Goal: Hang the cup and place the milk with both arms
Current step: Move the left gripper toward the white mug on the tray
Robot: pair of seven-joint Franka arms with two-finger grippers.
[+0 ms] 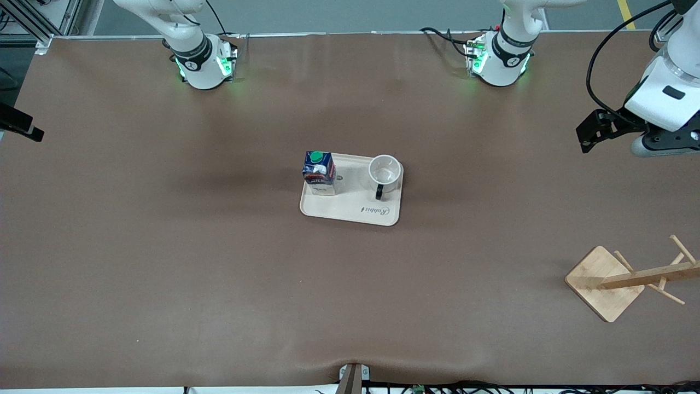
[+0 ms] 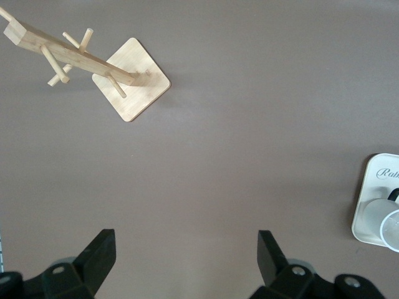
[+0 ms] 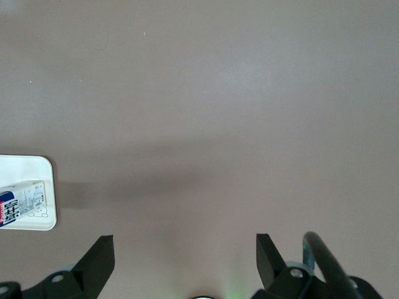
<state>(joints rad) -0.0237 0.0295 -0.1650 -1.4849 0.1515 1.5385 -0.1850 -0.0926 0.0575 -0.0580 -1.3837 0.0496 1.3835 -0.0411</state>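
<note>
Resting on tray (image 1: 350, 210), cup (image 1: 385, 172) and milk (image 1: 319, 172), well apart from both open jaws.

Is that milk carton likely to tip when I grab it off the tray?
Possibly. The milk carton stands upright and looks taller than its base, so a high sideways nudge could topple it. Its printed sides look smooth, perhaps slippery and slightly squashy. It sits on the tray, apart from the cup, leaving room.

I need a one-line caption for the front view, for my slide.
Milk carton and white mug on a beige tray; wooden mug tree nearer the camera.
</note>
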